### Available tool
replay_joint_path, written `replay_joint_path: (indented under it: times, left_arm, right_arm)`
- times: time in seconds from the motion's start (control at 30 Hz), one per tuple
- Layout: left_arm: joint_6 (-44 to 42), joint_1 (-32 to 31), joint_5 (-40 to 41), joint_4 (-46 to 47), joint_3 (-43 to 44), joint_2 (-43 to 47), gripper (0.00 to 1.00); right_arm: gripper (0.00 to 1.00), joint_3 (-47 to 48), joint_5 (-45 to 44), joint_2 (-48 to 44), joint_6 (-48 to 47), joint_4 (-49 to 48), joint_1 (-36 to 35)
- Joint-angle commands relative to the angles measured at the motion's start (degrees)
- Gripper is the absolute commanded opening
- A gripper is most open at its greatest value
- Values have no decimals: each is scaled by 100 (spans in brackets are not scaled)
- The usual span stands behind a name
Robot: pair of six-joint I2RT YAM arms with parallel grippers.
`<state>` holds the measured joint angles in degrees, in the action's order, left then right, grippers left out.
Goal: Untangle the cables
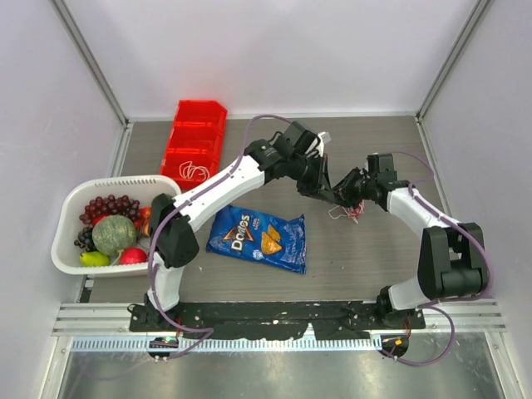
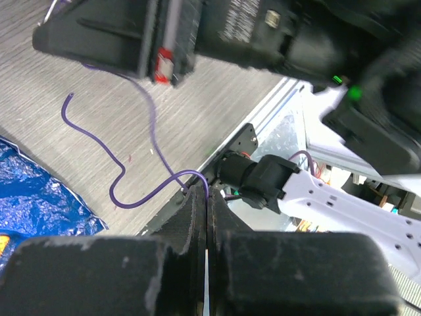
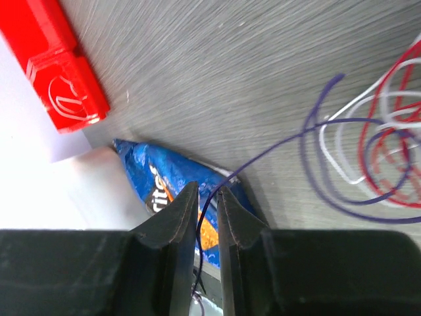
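Observation:
The cables (image 1: 347, 213) lie as a small tangle of red, white and purple loops on the table, just below where both grippers meet. In the right wrist view the tangle (image 3: 375, 151) sits at the right edge, and one purple cable (image 3: 276, 141) runs out of it. That cable passes loosely through the narrow gap of my right gripper (image 3: 207, 191), which is open and not pinching it. My left gripper (image 2: 207, 191) is shut on a purple cable (image 2: 131, 197) that curls away over the table. From above, the left gripper (image 1: 329, 193) and right gripper (image 1: 347, 193) almost touch.
A blue chip bag (image 1: 258, 237) lies in front of the left arm, near the tangle. A red bin (image 1: 195, 141) at the back left holds a light coiled cord (image 1: 195, 172). A white basket (image 1: 62, 249) of fruit stands at the left.

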<state>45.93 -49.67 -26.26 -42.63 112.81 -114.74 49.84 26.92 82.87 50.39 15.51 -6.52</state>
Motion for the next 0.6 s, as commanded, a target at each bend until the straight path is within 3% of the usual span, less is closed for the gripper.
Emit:
replay_joint_path:
  times: [0.0,0.33,0.57]
  left_arm:
    - [-199,-87,16,-175,390,663,0]
    - [-488,-87,192,-878,1224,1085,0]
    - [-770,-69,490,-1169,2235,1340,0]
  right_arm:
    - [23,-19,-29,255,111,-460,292]
    - [24,359,-195,1011,103,-558,889]
    - [26,482,-696,1065,-389,-13,1180]
